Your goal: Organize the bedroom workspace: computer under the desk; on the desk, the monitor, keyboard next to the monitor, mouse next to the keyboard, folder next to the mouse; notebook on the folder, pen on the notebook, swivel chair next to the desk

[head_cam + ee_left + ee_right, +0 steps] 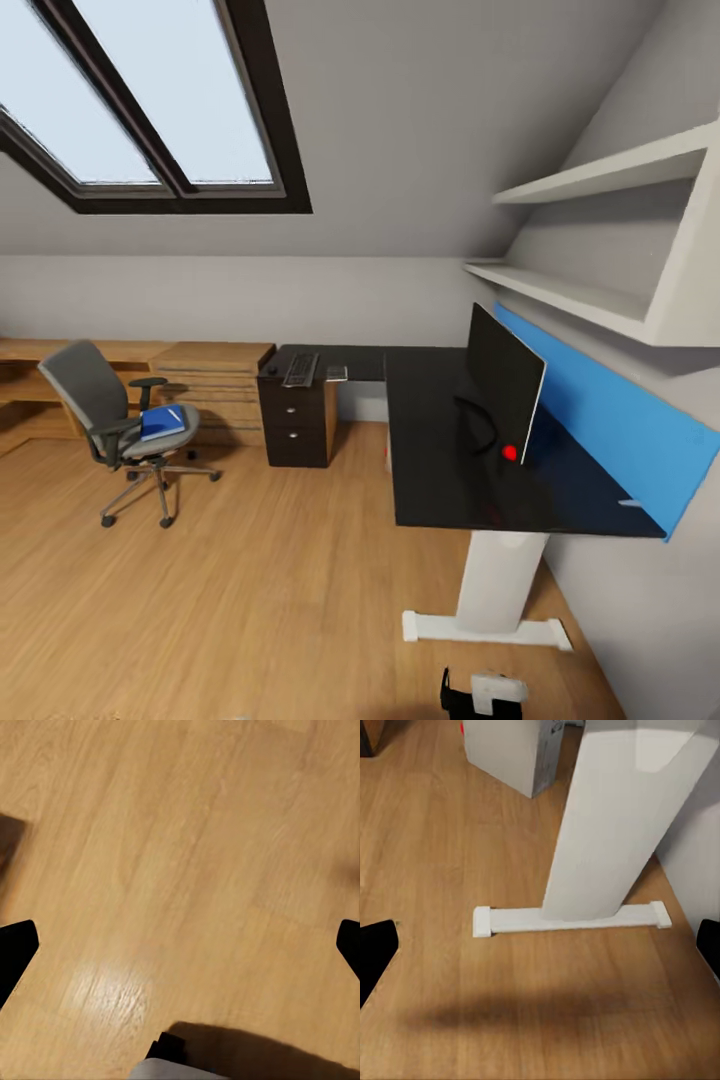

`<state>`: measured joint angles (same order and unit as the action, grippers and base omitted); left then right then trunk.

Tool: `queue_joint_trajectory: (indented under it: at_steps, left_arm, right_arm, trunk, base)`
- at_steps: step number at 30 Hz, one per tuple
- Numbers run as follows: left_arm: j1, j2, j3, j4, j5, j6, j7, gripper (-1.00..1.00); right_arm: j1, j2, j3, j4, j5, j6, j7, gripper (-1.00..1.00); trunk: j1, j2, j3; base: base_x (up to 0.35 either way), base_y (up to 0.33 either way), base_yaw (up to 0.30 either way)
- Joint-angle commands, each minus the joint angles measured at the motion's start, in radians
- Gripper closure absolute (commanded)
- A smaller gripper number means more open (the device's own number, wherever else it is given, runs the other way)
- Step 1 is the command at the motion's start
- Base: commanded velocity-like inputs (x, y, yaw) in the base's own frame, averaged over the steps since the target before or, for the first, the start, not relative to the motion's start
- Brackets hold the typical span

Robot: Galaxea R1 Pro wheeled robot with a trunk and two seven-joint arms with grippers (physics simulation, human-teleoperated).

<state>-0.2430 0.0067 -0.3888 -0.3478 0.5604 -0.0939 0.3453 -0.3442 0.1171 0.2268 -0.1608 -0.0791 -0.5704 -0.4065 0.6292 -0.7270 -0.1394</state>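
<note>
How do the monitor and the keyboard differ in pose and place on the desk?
The monitor stands upright on the near wing of the desk, by the blue wall panel; the keyboard lies flat at the far end, above the drawer unit. The monitor looks much larger. Both are black and rest on the desk top.

Head cam up high, looking forward and down across the bedroom from a fair way back: skylight (150, 100) top left, swivel chair (120, 425) far left, desk (440, 470) running off to the right. Left wrist cam aimed straight down at the wooden floor (180, 870), pretty close. Right wrist cam also low and close, facing the desk's white leg (615, 825) and its foot bar, computer (510, 754) just behind. Shares that leg (500, 580) and floor with the head view
</note>
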Motion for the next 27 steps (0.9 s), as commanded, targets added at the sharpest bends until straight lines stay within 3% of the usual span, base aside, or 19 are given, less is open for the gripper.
queue_joint_trajectory:
  at_steps: [1,11,20,21,27]
  left_arm:
    - [-0.001,0.000,-0.009,0.000,0.010,-0.004,0.005,-1.00]
    - [-0.001,-0.001,-0.010,0.001,0.010,-0.004,0.004,-1.00]
    - [-0.001,-0.006,-0.015,0.001,0.009,-0.004,0.004,-1.00]
    - [-0.001,-0.007,-0.016,0.001,0.009,-0.004,0.003,-1.00]
    - [-0.001,-0.006,-0.016,0.001,0.009,-0.004,0.003,-1.00]
  right_arm:
    - [-0.001,0.000,0.009,0.001,-0.008,-0.002,0.003,-1.00]
    - [-0.001,-0.001,0.005,0.001,-0.008,-0.001,0.052,-1.00]
    - [-0.001,0.000,0.009,0.003,-0.007,-0.005,0.063,-1.00]
    - [-0.001,0.015,0.011,0.006,-0.005,-0.005,0.063,-1.00]
    - [-0.001,0.026,0.011,0.007,-0.002,-0.006,0.064,-1.00]
  trunk:
    - [0.001,-0.002,-0.003]
    - [0.001,-0.002,-0.014]
    - [0.001,-0.002,-0.015]
    - [0.001,-0.002,-0.015]
    - [0.001,-0.002,-0.015]
  base:
    - [0.179,0.301,0.219]
    - [0.229,0.275,0.199]
    - [0.262,0.242,0.030]
    - [0.271,0.233,0.000]
    - [0.271,0.233,-0.004]
